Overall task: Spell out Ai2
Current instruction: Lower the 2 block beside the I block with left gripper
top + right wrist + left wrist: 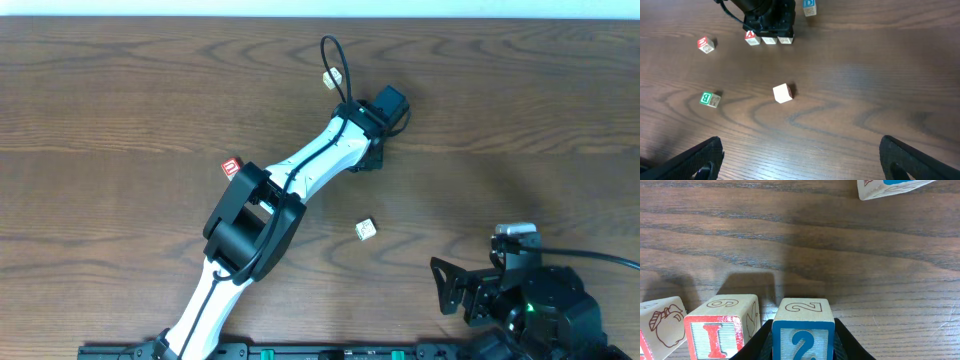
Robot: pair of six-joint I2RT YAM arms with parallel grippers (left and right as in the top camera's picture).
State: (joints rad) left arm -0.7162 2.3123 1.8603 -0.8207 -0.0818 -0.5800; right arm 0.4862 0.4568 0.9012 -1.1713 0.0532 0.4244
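Misalignment risk: left gripper [803,352], jaws closed partway onto the 2 cube [803,325] at the row's end, has the I cube [717,332] just beside one finger [759,347], so opening may nudge it into the A cube [660,325]; right gripper [801,162] stands fully open, empty, well apart.

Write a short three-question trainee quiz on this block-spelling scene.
1. True or false: in the left wrist view, the 2 cube stands just right of the I cube.
2. Which does the left hand grip? A) 2 cube B) I cube C) nothing
3. Fill in: the right hand is ____ (open or shut).
Key: 1 true; 2 A; 3 open.
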